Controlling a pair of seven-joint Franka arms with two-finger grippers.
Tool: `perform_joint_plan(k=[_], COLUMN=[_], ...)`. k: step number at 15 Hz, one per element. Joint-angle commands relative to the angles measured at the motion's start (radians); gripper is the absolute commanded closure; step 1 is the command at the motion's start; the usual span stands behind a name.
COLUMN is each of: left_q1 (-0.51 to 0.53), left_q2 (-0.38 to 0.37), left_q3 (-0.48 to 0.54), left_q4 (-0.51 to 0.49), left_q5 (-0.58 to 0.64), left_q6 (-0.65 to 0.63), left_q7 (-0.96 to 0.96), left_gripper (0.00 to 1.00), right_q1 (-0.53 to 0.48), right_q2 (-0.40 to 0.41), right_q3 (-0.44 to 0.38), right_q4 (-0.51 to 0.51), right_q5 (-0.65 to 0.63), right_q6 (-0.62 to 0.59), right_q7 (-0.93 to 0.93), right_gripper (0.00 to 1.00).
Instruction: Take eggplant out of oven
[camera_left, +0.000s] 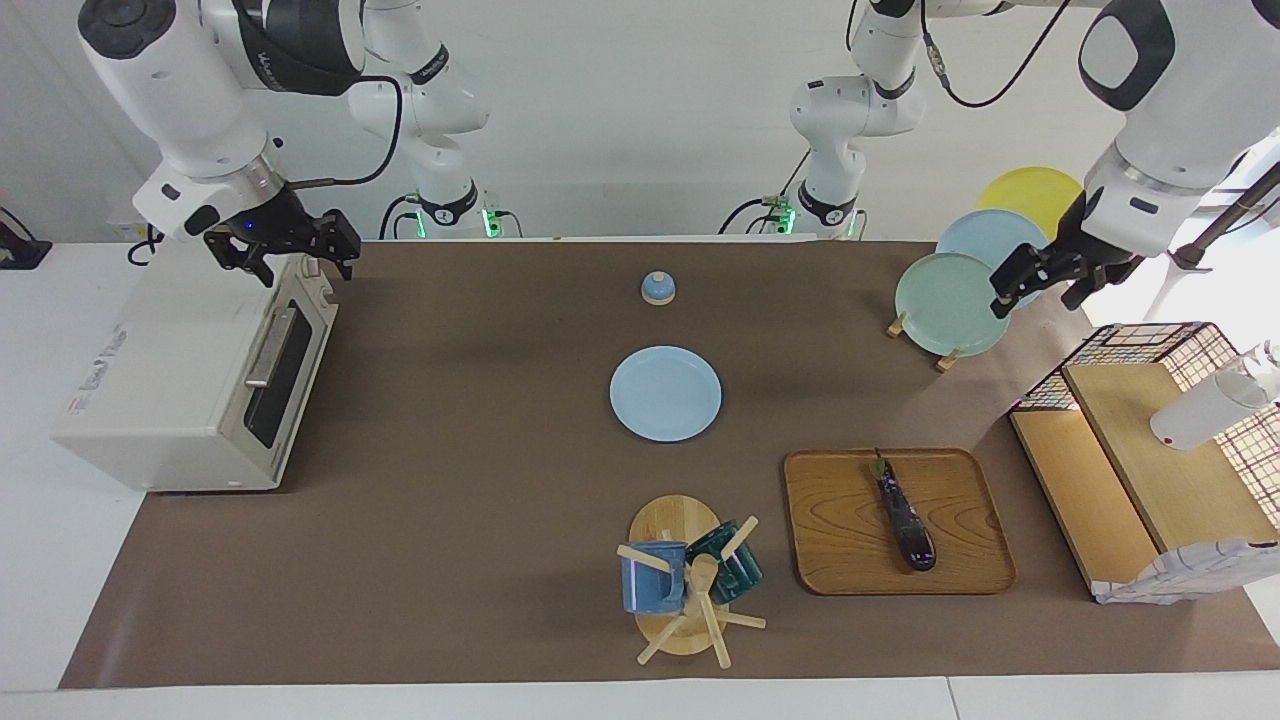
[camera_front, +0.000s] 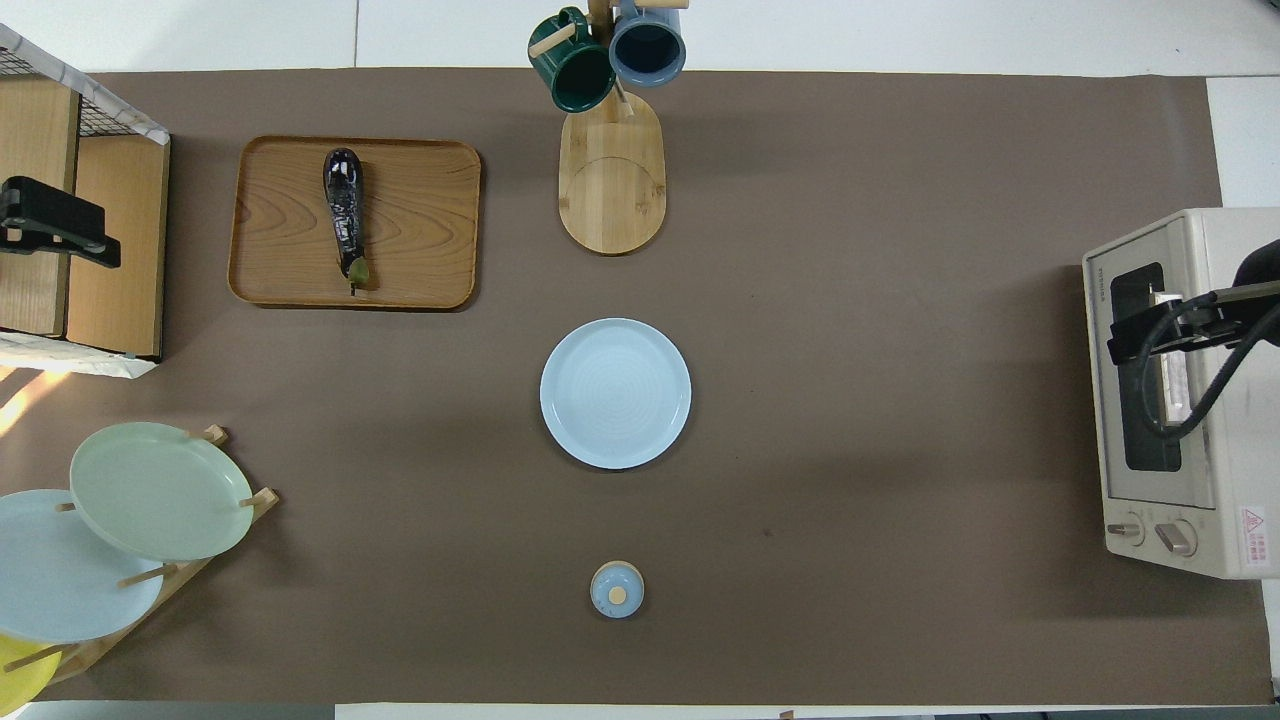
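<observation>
The dark purple eggplant (camera_left: 905, 520) (camera_front: 345, 210) lies on a wooden tray (camera_left: 840, 540) (camera_front: 420, 220), its stem pointing toward the robots. The cream-white oven (camera_left: 160, 370) (camera_front: 1230, 470) stands at the right arm's end of the table, with its dark glass door (camera_left: 280, 370) closed. My right gripper (camera_left: 303, 265) (camera_front: 1125, 340) is open and empty, up over the oven's top front edge above the door. My left gripper (camera_left: 1040, 295) (camera_front: 60, 240) is open and empty, raised over the wooden shelf at the left arm's end.
A light blue plate (camera_left: 665, 393) sits mid-table, with a small blue lid (camera_left: 657, 289) nearer to the robots. A mug tree (camera_left: 685, 580) with two mugs stands beside the tray. A plate rack (camera_left: 950, 303) and a wire-sided wooden shelf (camera_left: 1150, 470) holding a white bottle (camera_left: 1200, 410) are at the left arm's end.
</observation>
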Motion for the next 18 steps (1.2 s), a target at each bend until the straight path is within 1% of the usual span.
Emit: perform_joint_plan(k=[1, 3, 4, 5, 8, 10, 18], left_q1=[-0.006, -0.016, -0.016, -0.016, -0.019, -0.019, -0.008], left_q2=[-0.086, -0.147, -0.161, -0.164, -0.164, -0.157, -0.157], left_q3=[0.006, 0.003, 0.003, 0.003, 0.003, 0.003, -0.004], left_q4=[-0.129, -0.249, -0.283, -0.292, -0.263, -0.225, -0.233], left_q5=[0.007, 0.007, 0.007, 0.007, 0.004, -0.002, -0.004], left_q6=[-0.038, 0.021, 0.069, 0.084, 0.077, 0.043, 0.052], left_q7=[0.002, -0.001, 0.000, 0.000, -0.001, 0.000, 0.005], left_gripper=[0.00, 0.00, 0.00, 0.00, 0.00, 0.00, 0.00], right_q1=[-0.012, -0.013, -0.015, -0.015, -0.015, -0.013, -0.012], right_q2=[-0.008, -0.008, -0.008, -0.008, -0.011, -0.011, -0.011], right_q3=[0.005, 0.007, 0.007, 0.007, 0.007, 0.007, 0.007], right_q4=[0.006, 0.006, 0.008, 0.008, 0.008, 0.006, 0.006], right_q5=[0.027, 0.027, 0.027, 0.027, 0.027, 0.027, 0.027], right_q6=[-0.014, 0.004, 0.007, 0.007, 0.012, 0.009, 0.006], right_q7=[0.018, 0.064, 0.093, 0.105, 0.104, 0.099, 0.099], right_gripper=[0.00, 0.00, 0.00, 0.00, 0.00, 0.00, 0.00])
